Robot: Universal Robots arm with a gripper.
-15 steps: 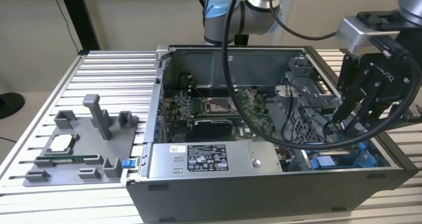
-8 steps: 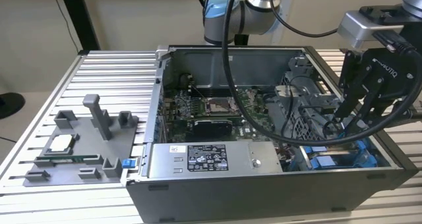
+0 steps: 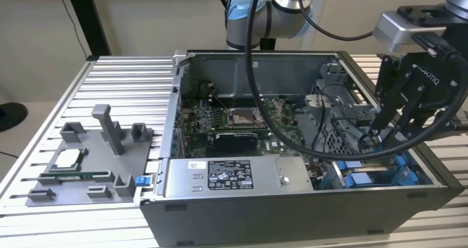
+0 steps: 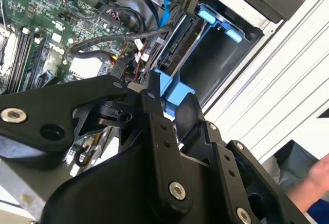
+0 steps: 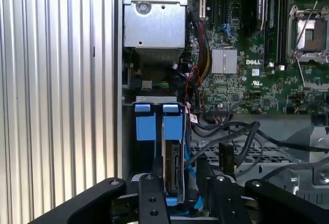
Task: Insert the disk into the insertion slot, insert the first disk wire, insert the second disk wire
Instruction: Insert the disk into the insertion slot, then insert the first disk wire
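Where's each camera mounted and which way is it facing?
Exterior view: off the arm, raised, looking down into the open computer case; the arm and gripper hang at the exterior view's right.
First wrist view: on the wrist, looking past the gripper onto the disk in its slot, motherboard beyond.
Second wrist view: on the wrist, angled across the gripper toward the same slot; a person's hand shows.
Shared: both wrist views show gripper, disk and motherboard.
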